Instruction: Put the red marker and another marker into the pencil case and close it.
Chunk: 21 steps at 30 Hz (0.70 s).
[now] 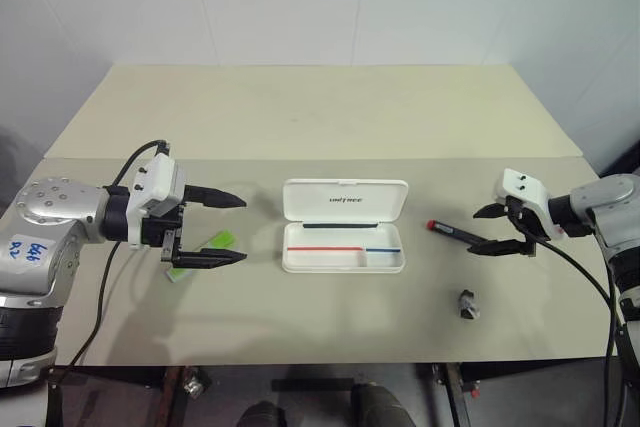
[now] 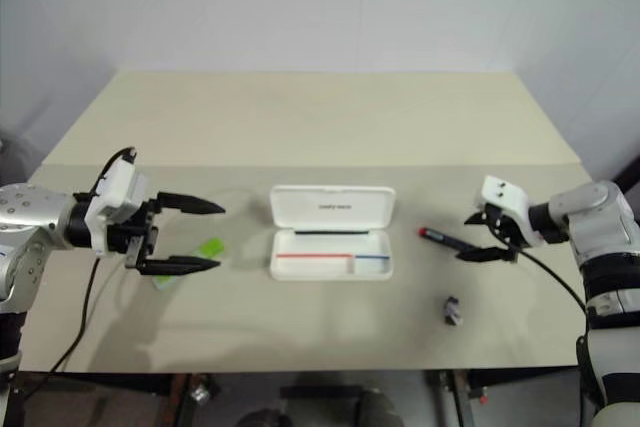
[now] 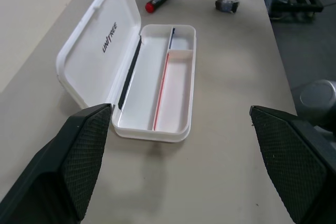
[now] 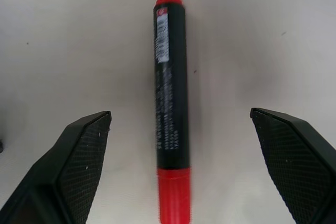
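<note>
Your right gripper (image 1: 497, 229) hangs over the right side of the bench (image 1: 320, 127) with its two black fingers spread wide and nothing between them but air. In the right wrist view the red marker (image 4: 170, 108) lies flat on the bench straight along the gap, midway between the two fingers (image 4: 79, 161), touching neither. Note that its barrel reads black there, with red at both ends. From the head camera, that marker sits just to the right of the pencil case (image 1: 344, 226), angled, its red tip toward the case and its other end under your gripper.

Your left gripper (image 1: 222, 229) is also spread wide and holds nothing. It hovers on the left of the bench, pointing across toward the case. The light-green highlighter (image 1: 212, 245) lies on the bench beneath it, partly hidden by the lower finger, so you cannot tell whether the finger touches it.

The pencil case sits in the middle of the bench, lid open and standing up behind the tray, dark lettering on the lid, a red and a blue line in the tray. No pen lies in it.

A small dark grey object (image 1: 467, 304) rests near the front edge, on the right, apart from the marker.
</note>
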### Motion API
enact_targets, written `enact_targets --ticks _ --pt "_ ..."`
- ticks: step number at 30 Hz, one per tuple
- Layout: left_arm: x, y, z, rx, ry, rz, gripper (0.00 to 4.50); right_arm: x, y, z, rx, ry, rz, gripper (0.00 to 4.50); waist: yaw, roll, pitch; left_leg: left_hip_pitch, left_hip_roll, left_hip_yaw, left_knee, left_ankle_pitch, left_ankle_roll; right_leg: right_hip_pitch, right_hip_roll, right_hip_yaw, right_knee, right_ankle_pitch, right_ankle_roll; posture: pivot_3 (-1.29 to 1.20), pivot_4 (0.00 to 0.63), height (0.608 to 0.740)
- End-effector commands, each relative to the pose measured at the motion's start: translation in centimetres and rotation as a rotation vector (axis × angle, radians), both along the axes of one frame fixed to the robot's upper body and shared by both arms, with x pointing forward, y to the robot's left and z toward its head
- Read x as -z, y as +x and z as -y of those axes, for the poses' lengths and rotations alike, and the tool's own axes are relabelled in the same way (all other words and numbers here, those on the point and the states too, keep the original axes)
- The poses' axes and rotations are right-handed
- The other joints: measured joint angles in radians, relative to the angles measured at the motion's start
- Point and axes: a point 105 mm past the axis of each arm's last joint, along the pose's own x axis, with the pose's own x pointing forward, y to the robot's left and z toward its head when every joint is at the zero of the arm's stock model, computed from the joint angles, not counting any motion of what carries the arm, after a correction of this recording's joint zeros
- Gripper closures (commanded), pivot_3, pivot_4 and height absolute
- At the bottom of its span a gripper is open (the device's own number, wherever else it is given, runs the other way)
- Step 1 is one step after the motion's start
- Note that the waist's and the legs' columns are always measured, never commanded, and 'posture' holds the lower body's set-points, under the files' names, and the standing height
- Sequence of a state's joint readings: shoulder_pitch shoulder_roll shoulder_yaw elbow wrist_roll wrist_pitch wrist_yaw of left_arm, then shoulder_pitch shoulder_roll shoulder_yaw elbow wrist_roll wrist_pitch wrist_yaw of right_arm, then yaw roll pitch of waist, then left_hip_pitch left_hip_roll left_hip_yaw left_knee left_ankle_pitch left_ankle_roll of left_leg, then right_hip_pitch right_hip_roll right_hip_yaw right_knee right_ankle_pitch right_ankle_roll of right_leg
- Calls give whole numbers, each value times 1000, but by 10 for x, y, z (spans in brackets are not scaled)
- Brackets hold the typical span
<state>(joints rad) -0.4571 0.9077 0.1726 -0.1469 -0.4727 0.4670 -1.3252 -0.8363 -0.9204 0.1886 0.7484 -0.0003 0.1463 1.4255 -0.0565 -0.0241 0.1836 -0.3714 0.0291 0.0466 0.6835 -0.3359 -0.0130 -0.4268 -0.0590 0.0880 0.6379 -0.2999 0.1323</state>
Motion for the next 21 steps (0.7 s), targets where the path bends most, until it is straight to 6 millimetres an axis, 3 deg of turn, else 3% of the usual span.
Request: enact_targets --ticks 1,5,6,8,17,21 --pt "-9 -6 3 11 -9 49 25 -1 1 -7 -6 19 6 0 -2 0 0 0 0 0 0 0 0 0 0 0 0 0 0 0 150 740" --pt "-9 -4 5 7 -17 57 25 7 5 -8 38 20 8 0 -4 0 0 1 0 0 0 0 0 0 0 0 1 0 0 0 150 740" --pt "-10 -4 5 6 -18 60 5 9 6 -9 42 19 12 183 -4 0 0 1 0 0 0 0 0 0 0 1 1 0 0 0 150 740" --pt "-11 -4 4 5 -17 65 0 13 7 -13 51 21 13 611 -5 0 0 1 0 0 1 0 0 0 0 0 2 0 0 0 150 740" --pt "-13 -2 4 6 -16 74 0 21 3 -22 49 33 7 3789 -10 -1 -1 3 0 0 1 0 -1 0 2 1 4 0 -1 0 150 740" --pt "-12 -2 6 20 -16 71 0 18 6 -23 57 29 28 3930 -14 -1 -1 3 0 0 1 1 -1 1 2 1 4 1 -1 0 150 740"
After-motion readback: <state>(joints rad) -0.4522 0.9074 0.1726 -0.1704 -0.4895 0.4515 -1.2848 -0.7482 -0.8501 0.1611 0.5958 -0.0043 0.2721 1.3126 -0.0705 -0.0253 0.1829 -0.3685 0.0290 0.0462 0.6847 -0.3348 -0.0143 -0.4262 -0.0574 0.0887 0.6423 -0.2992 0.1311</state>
